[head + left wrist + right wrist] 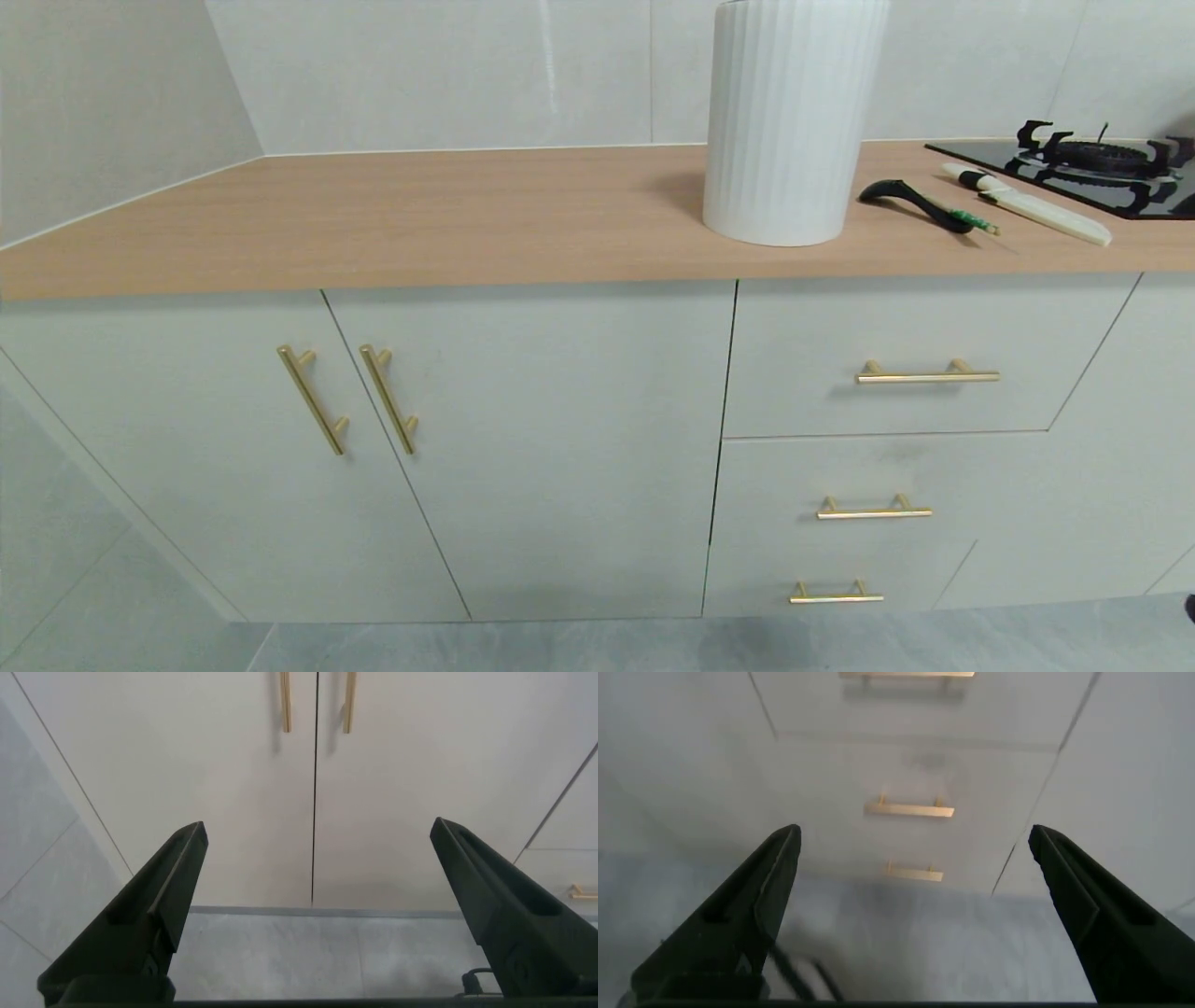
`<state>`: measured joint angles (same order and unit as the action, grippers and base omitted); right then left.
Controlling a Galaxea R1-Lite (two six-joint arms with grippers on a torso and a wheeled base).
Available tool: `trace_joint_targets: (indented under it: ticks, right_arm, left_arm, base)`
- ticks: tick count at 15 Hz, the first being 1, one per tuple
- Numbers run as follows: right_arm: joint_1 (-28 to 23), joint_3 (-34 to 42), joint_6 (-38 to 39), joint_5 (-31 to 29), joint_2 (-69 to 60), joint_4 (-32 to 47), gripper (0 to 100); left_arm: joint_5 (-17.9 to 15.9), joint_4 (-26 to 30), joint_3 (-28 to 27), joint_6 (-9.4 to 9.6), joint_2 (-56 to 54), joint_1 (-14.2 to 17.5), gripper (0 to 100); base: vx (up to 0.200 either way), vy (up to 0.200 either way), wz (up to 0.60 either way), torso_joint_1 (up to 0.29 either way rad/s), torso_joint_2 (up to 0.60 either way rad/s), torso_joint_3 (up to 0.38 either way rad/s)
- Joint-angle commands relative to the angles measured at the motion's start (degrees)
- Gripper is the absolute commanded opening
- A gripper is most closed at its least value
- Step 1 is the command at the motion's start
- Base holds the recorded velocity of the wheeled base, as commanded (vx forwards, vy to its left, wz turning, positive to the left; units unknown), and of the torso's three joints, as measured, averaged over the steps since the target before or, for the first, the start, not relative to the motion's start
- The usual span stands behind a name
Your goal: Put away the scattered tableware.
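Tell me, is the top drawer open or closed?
Shut. The top drawer sits flush with the cupboard door beside it, with only a thin seam between them.

You see a wooden countertop carrying a white ribbed container, a black-handled utensil and a white knife (beside the gas hob).

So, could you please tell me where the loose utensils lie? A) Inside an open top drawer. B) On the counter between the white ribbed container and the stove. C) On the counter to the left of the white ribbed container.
B: the black-handled utensil and the white knife lie on the wooden counter between the white ribbed container and the stove, and the top drawer is shut.
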<state>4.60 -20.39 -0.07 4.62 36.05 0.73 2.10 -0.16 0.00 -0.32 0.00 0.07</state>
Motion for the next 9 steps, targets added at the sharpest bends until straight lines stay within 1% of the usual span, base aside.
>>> trace_joint_targets:
  ticks: [1, 4, 8, 9]
  right_arm:
    - [3.84, -3.34, 0.07, 0.04, 25.39, -3.46, 100]
    - [3.84, -7.03, -0.10, -0.31, 40.42, -12.60, 100]
    - [3.67, -12.04, -0.10, -0.84, 53.07, -14.09, 100]
    - [3.49, -13.18, -0.10, -0.93, 57.47, -15.94, 100]
  left_arm:
    - [0.01, -0.02, 0.00, -0.03, 0.09, 0.01, 100]
    - [0.01, -0.02, 0.00, -0.03, 0.09, 0.01, 100]
    - [0.01, -0.02, 0.00, -0.03, 0.09, 0.01, 100]
    - [0.01, -0.02, 0.00, -0.03, 0.09, 0.01, 100]
  base:
    - [0.000, 0.000, 0.00, 0.000, 0.00, 0.000]
    - [0.000, 0.000, 0.00, 0.000, 0.00, 0.000]
    - [0.000, 0.000, 0.00, 0.000, 0.00, 0.000]
    - [0.000, 0.000, 0.00, 0.000, 0.00, 0.000]
